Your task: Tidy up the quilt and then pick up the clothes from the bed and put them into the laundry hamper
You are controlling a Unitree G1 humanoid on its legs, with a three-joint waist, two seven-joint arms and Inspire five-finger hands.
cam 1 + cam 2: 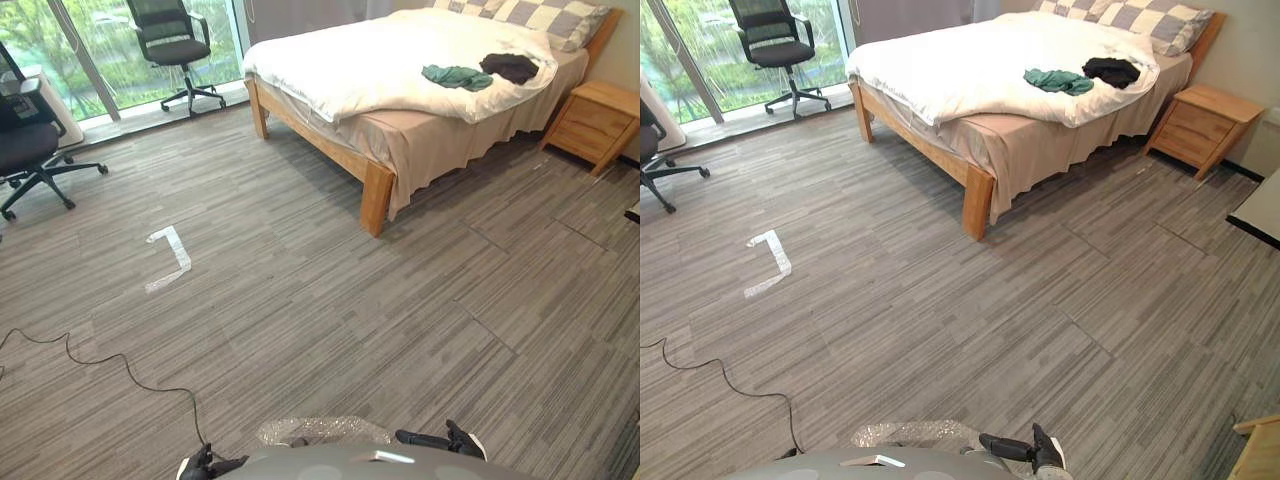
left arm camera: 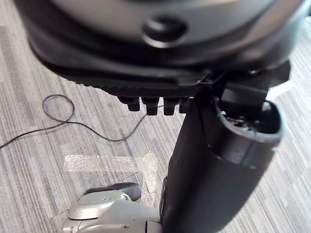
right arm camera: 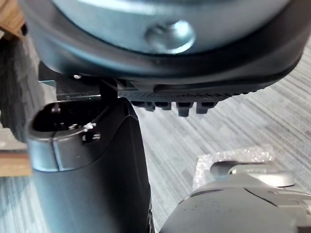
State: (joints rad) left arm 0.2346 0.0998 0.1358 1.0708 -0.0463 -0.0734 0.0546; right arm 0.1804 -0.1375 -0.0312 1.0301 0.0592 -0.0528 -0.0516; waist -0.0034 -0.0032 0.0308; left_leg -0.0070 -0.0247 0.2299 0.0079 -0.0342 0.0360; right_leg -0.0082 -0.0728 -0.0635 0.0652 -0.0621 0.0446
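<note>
**Left eye view: two garments lie on the quilt, both hands loose and empty**

A green garment (image 1: 457, 76), crumpled into a soft flat heap, lies on the white quilt (image 1: 380, 60) towards the head of the bed (image 1: 375, 190). Just beside it, nearer the pillows, sits a black garment (image 1: 510, 67), bunched into a thicker, darker lump; I cannot tell whether the two touch. The quilt is puffy and rumpled. It covers most of the bed and hangs in a rounded fold over the near side, above a pinkish sheet that drapes down in pleats. The bed frame is pale wood, with a square post at its near foot corner. Two checked pillows (image 1: 545, 15) lean at the head of the bed. A boxy wooden nightstand (image 1: 597, 122) with drawers stands just beside the head end.

The grey floor (image 1: 400, 330) runs out from the bed in streaked, plank-shaped strips. An angled strip of white tape (image 1: 170, 258) is stuck to it, well apart from the foot of the bed. Two black mesh-backed office chairs (image 1: 175, 45) stand by the glass window (image 1: 110, 50) beyond the foot end.

Far from the bed, the left hand (image 2: 146, 73) and right hand (image 3: 160, 68) hang low with relaxed fingers, gripping nothing. A crinkled clear sheet of bubble wrap (image 1: 320, 430) lies on the floor below them.
</note>
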